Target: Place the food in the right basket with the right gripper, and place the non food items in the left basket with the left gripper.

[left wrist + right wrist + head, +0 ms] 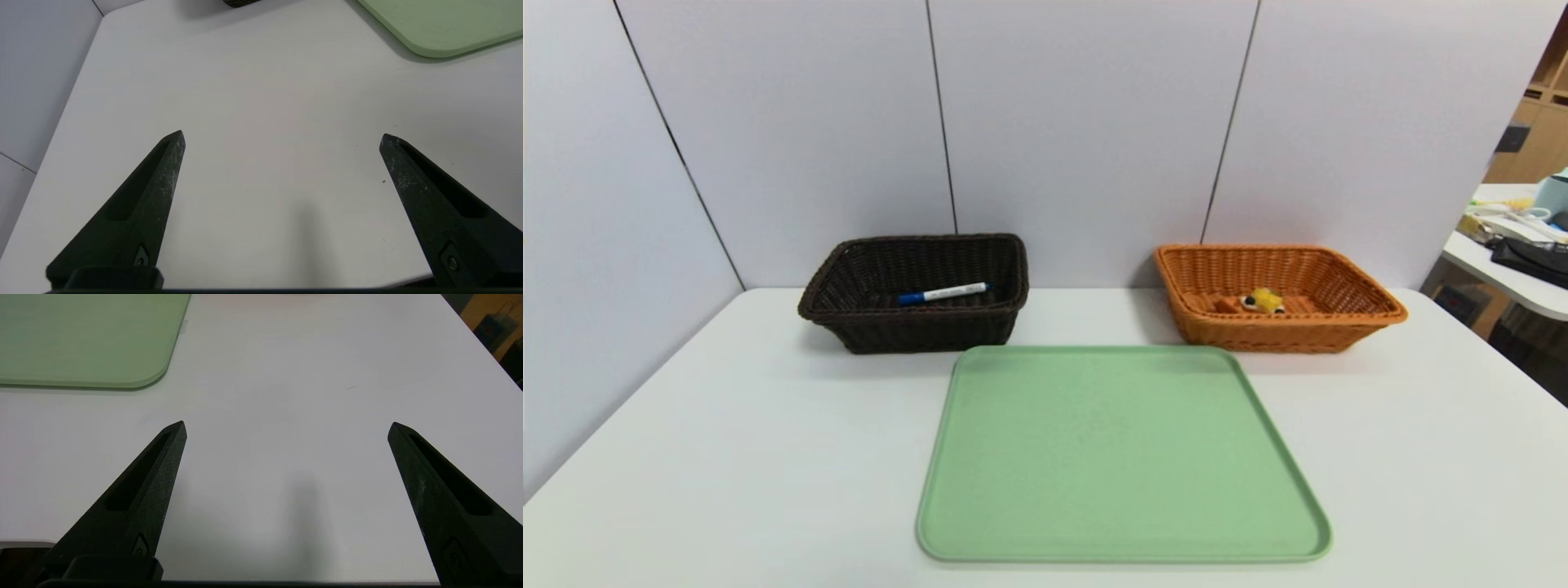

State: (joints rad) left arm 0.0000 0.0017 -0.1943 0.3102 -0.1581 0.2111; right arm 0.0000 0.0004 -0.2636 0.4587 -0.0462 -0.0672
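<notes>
The dark brown left basket (849,282) stands at the back left of the white table, and a white marker with a blue cap (944,292) lies inside it. The orange right basket (1347,286) stands at the back right and holds the waffle wedge with yellow fruit and dark berries (1262,302). Neither arm shows in the head view. My left gripper (282,139) hangs open over bare table near the front left, nothing between its fingers. My right gripper (286,426) hangs open over bare table near the front right, also holding nothing.
A flat green tray (1119,457) lies in the middle of the table in front of both baskets; its corners show in the wrist views (441,28) (81,339). Grey wall panels close the back and left. Another cluttered table (1515,245) stands off to the right.
</notes>
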